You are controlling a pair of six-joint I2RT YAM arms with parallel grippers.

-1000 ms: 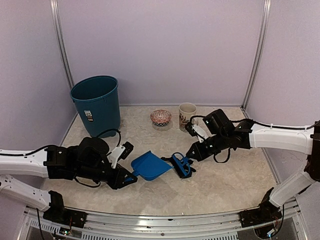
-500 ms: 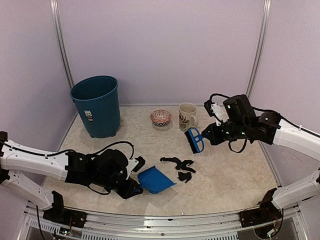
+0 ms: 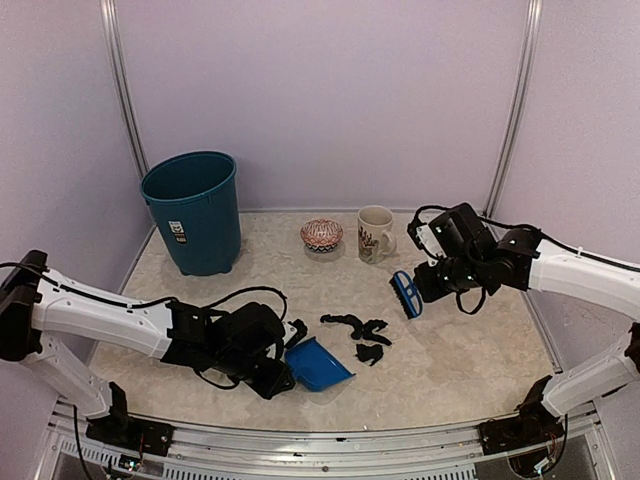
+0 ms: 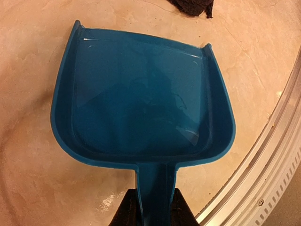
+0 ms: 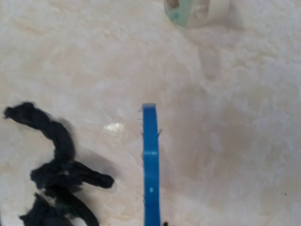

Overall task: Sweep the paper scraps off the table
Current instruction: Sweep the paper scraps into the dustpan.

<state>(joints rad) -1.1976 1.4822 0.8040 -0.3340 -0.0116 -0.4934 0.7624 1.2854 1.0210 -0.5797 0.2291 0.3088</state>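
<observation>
Only dark paper scraps [image 3: 358, 334] show, lying in a loose clump on the table [image 3: 450, 360] near its middle. They also show in the right wrist view [image 5: 56, 174] and at the top edge of the left wrist view [image 4: 193, 6]. My left gripper [image 3: 283, 375] is shut on the handle of the blue dustpan [image 3: 318, 364], which rests flat just near-left of the scraps. The pan [image 4: 141, 103] is empty. My right gripper [image 3: 430, 283] is shut on the blue brush [image 3: 405, 293], held right of the scraps. In the right wrist view the brush [image 5: 150, 169] is edge-on.
A teal waste bin [image 3: 193, 210] stands at the back left. A pink patterned bowl [image 3: 321, 235] and a mug [image 3: 375, 233] stand at the back centre. The silver frame edge [image 4: 263, 165] runs close to the dustpan's right side.
My right arm lifted the brush off the scraps, swung it up and right, then lowered it right of them. My left arm drew the dustpan back toward the near edge and rightward.
</observation>
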